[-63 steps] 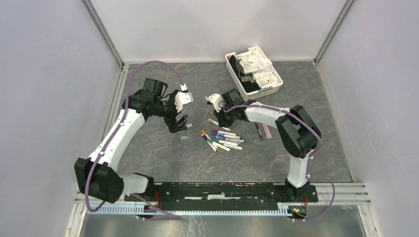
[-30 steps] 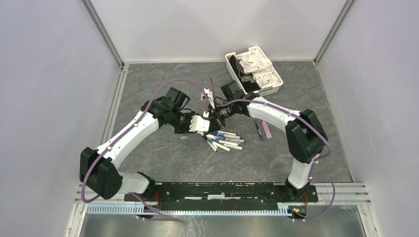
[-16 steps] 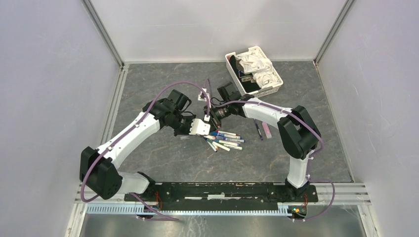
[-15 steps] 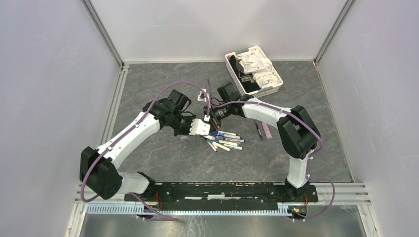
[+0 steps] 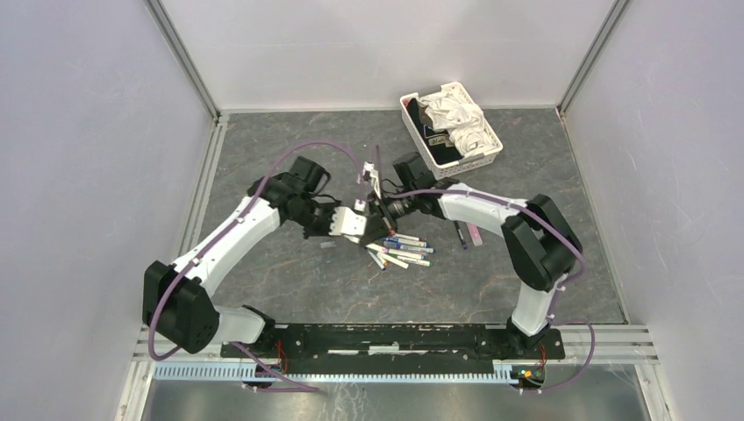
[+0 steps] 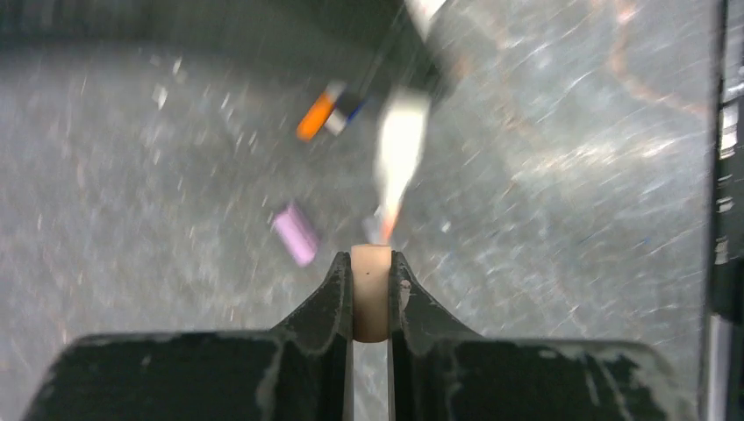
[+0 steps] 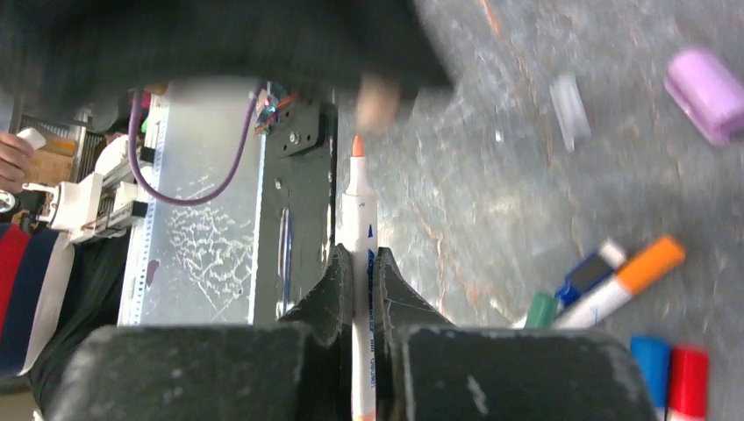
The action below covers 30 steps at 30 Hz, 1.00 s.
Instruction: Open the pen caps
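The pale cap [image 6: 371, 289] is showing its whole length between the left hand's [image 6: 371, 259] fingers [image 6: 329, 303], and the pen [image 6: 399, 149] ahead is showing as a white blur. In the right wrist view the bottom edge is cutting off the pen's barrel, while a dark shape [image 7: 263, 53] overhead is blurring out.

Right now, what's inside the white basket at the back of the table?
Crumpled white cloth fills most of the basket, with dark items showing along the side nearer the arms. Whatever lies under the cloth is covered.
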Each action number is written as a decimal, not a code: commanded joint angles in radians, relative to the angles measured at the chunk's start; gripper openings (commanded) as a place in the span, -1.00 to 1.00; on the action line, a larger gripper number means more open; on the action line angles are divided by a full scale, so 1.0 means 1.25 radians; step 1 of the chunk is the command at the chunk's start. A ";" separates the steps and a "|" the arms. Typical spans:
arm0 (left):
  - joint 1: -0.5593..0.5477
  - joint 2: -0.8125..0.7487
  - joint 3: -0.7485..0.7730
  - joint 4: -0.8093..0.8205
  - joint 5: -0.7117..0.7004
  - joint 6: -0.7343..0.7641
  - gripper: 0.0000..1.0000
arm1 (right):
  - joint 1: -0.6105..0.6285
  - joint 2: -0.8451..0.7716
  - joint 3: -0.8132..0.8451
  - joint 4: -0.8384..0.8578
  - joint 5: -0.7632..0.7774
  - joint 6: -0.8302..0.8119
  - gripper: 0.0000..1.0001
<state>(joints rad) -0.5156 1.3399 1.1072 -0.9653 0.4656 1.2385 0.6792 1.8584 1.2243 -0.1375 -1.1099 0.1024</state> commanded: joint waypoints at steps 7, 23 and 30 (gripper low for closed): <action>0.200 0.009 0.013 0.056 -0.055 0.091 -0.96 | -0.106 -0.153 -0.122 -0.164 0.176 -0.076 -1.00; 0.197 0.128 -0.231 0.446 -0.088 -0.171 -0.94 | -0.379 -0.500 -0.488 0.019 1.034 0.115 -1.00; 0.190 0.169 -0.217 0.446 -0.065 -0.216 -0.45 | -0.409 -0.447 -0.515 0.069 1.134 0.102 -1.00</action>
<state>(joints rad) -0.2684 1.5372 0.8104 -0.4545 0.3565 1.0554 0.1829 1.2675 0.5735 -0.1429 0.1520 0.2165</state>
